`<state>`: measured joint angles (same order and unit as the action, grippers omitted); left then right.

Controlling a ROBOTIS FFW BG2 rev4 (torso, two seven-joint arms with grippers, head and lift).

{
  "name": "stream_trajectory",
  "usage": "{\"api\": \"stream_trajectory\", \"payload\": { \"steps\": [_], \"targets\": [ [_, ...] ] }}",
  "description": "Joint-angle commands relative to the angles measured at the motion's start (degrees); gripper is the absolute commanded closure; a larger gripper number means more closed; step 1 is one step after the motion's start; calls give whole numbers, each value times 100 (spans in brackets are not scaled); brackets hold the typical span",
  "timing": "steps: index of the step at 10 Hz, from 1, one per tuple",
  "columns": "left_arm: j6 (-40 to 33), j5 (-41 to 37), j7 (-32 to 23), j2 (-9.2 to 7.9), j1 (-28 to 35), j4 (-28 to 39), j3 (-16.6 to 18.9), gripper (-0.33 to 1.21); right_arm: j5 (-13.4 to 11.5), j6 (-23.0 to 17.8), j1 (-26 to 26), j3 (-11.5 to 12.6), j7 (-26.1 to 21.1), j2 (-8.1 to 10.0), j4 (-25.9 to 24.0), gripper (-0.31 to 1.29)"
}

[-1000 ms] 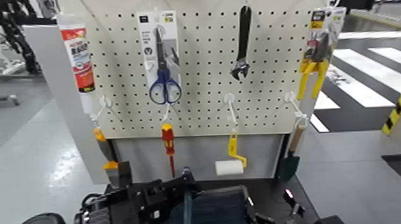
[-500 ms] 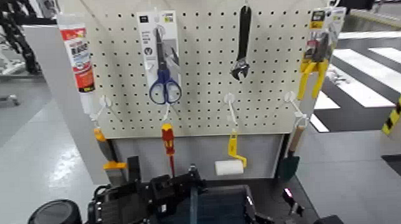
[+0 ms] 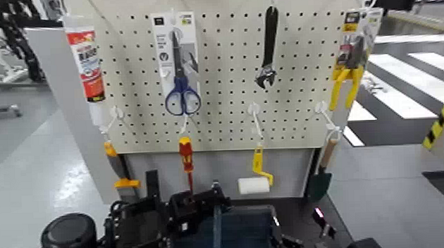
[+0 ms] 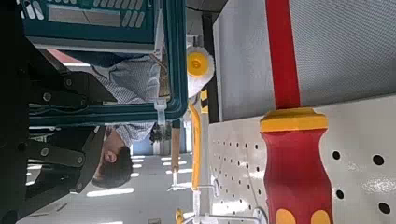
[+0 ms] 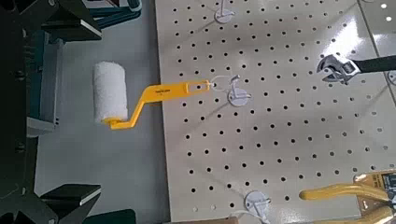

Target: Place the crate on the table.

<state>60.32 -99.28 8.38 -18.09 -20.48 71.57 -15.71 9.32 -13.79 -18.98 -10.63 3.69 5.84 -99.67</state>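
The crate sits low in the head view, below the pegboard, with the left hand against its left side; its grip cannot be told. The left wrist view shows the crate's lattice wall beside a red screwdriver. The right wrist view shows a paint roller; the right hand's state cannot be told.

No legible txt on any labels.

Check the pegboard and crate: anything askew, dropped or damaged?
Nothing stands out. Scissors, wrench, screwdriver and paint roller hang straight on the pegboard; the crate sits level at the head view's bottom edge.
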Motion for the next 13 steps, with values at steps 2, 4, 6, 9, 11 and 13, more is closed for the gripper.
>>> {"api": "stream_trajectory", "payload": {
  "steps": [2, 4, 6, 9, 11, 13],
  "targets": [
    [-152, 137, 111, 60, -70, -152, -38, 118, 9, -1, 0, 0, 0, 5, 0, 15],
    [-204, 181, 173, 60, -88, -196, -64, 118, 9, -1, 0, 0, 0, -4, 0, 15],
    [-284, 216, 270, 87, -88, -213, -82, 95, 18, -1, 0, 0, 0, -4, 0, 15],
    [-398, 357, 445, 113, -35, -169, -108, 22, 35, -1, -9, 0, 0, -4, 0, 15],
    [-459, 410, 472, 130, 35, -46, -91, 3, 53, 7, -18, 0, 0, -4, 0, 15],
    [-521, 471, 481, 157, 141, 68, -47, 3, 53, 16, -18, 9, 0, -4, 0, 15]
  ]
}}
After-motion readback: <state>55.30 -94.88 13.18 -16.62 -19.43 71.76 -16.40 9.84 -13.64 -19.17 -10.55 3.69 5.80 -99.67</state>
